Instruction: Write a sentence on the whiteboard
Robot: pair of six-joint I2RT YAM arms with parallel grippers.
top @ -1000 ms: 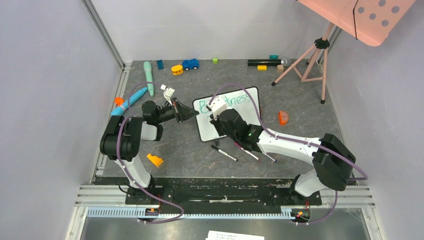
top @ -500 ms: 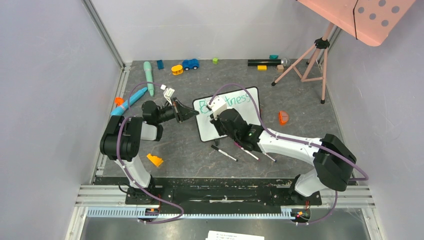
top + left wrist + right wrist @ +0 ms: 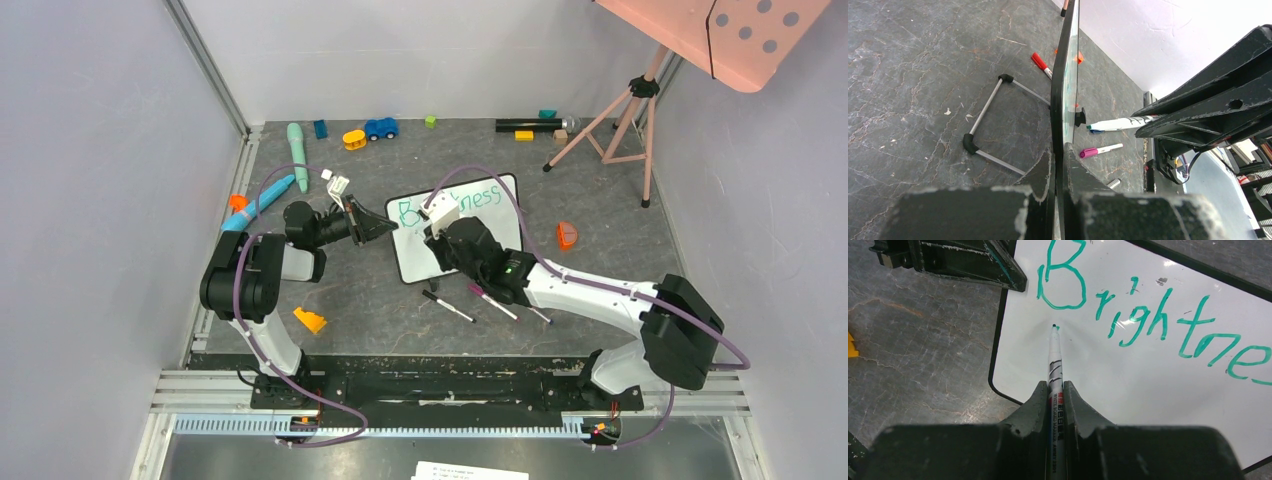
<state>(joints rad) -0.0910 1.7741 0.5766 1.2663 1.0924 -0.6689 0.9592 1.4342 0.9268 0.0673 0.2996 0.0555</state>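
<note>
Gripping a thin white marker pen point(image 3: 1054, 360) tight in the right tool point(image 3: 1054, 388), long way pointing straight ahead at the small white black-framed whiteboard point(image 3: 1128, 390). Touching, or nearly, the bare white just under the big B of the teal-green handwritten sentence point(image 3: 1143, 322), with free space to the right. Pinching the board's left edge tight with the left tool point(image 3: 1058, 160), on the grey stone counter point(image 3: 923, 75).

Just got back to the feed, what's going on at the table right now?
The left gripper is clamped on the edge of the whiteboard, steadying it. The right gripper holds a marker, its tip at the board just below the B. Only the teal word "Brightness" is written; the rest of the sentence is not yet done.
</note>
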